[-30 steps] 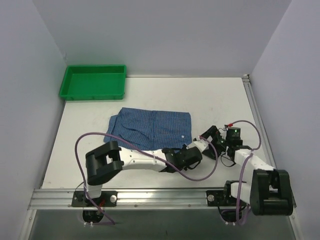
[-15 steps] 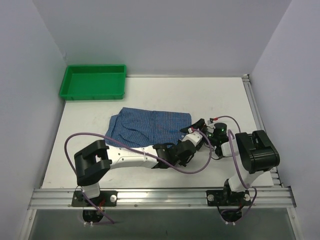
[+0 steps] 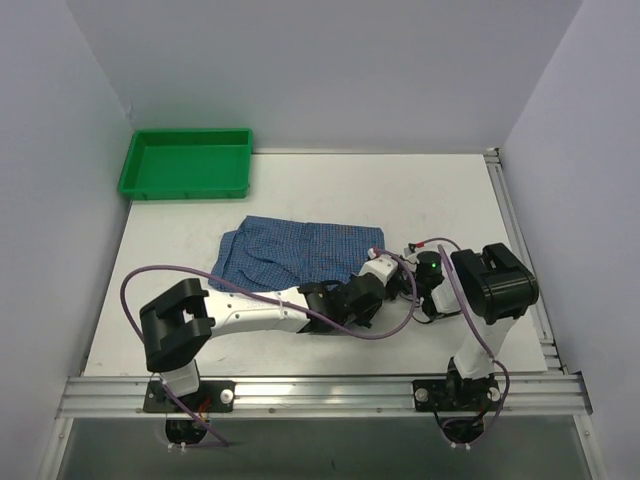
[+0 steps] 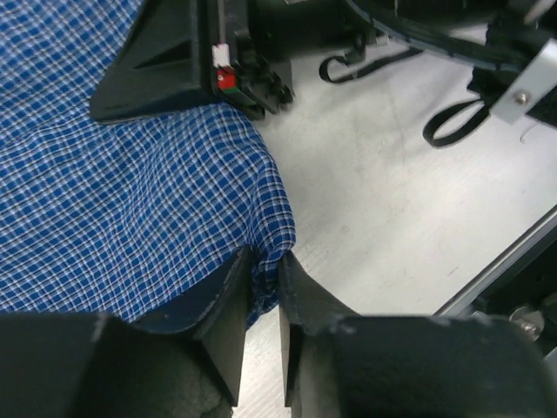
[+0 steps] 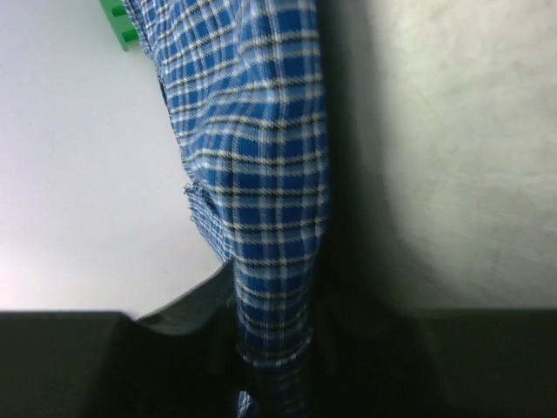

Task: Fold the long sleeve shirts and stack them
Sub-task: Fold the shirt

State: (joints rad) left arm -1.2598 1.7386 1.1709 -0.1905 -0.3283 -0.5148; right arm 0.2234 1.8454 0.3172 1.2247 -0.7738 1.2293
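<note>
Shirt first: blue fine check, lying as a rough flat rectangle near the middle of the table, a touch toward 9 o'clock from centre, its 9 o'clock end rumpled.

All the action is at its 4 o'clock corner. Left gripper is right there, and the left wrist view gives it away: two dark fingers drawn close together with the folded hem running down into the narrow gap between them, so it is pinching the shirt's edge.

Right gripper is at the same corner, coming in from 3 o'clock. Its own camera shows a ridge of checked cloth rising from between the dark, blurred fingers, jaws drawn in on that fold. The two grippers sit just beside each other in the top view.

Left arm lies low across the near side of the table from 7 o'clock. Right arm is bent up tight at 4 o'clock, and a purple cable loops off the left one.

Out at 10 o'clock, just a small gap from the shirt, sits the green tray in the back corner. Metal rail runs along the 6 o'clock edge.
</note>
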